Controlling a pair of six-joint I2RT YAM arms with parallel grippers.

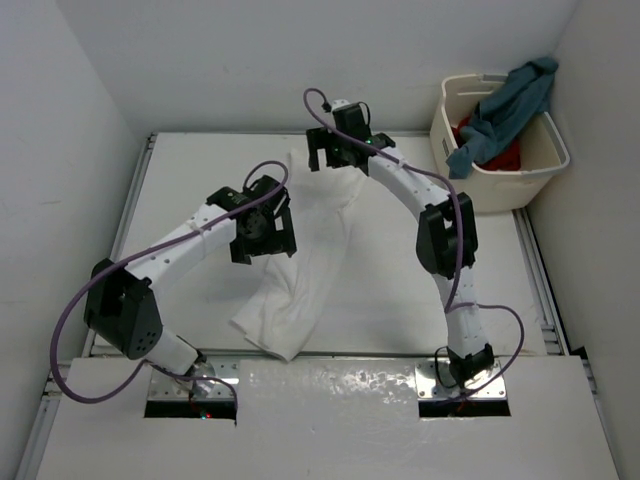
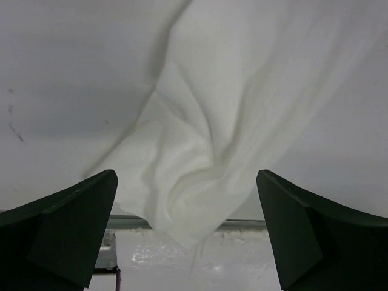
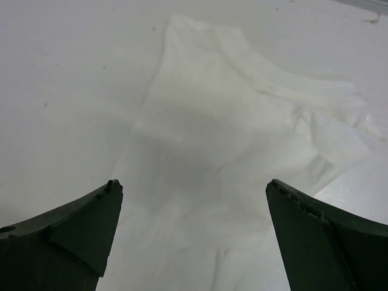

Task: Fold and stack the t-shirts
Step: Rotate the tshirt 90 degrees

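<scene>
White t-shirt (image 1: 305, 270) x1, 2 more (in basket (image 1: 520, 188))

Bright, even light is thrown from overhead, and only soft, faint shadows are cast on the matte white table top (image 1: 190, 180). Patchy glare is seen on the glossy white strip (image 1: 340, 390) along its near edge. A dull grey shadow is laid across the crumpled white cloth t-shirt (image 3: 182, 157) in the right wrist view. White on white, its folds are rendered with low contrast and slightly soft.
</scene>
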